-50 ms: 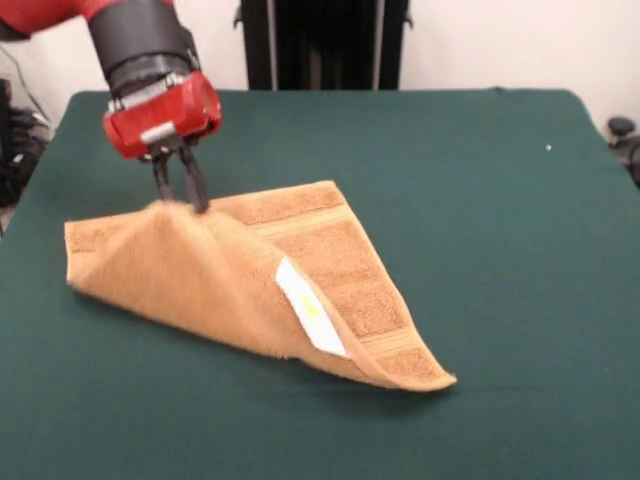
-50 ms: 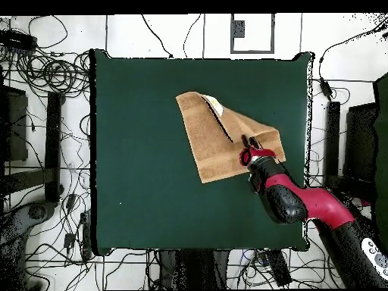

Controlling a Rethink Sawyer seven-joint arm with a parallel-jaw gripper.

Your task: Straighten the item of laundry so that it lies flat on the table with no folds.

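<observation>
The orange-tan towel [image 1: 250, 280] lies on the green table [image 1: 480, 200], folded over itself along a diagonal. A small white tag [image 1: 310, 310] shows on the upper layer, and a ribbed band runs along the exposed lower layer. My gripper [image 1: 180, 200] has its dark fingers pinched together on a raised peak of the folded layer near the towel's back edge, lifting it slightly. From above, the towel [image 2: 216, 144] sits right of the table's centre, with the gripper [image 2: 248, 144] over its right part.
The red and black arm [image 2: 303, 201] reaches in across the table's lower right corner in the overhead view. Cables [image 2: 45, 76] and stands surround the table on the floor. A black upright structure [image 1: 320, 45] stands behind the table's far edge.
</observation>
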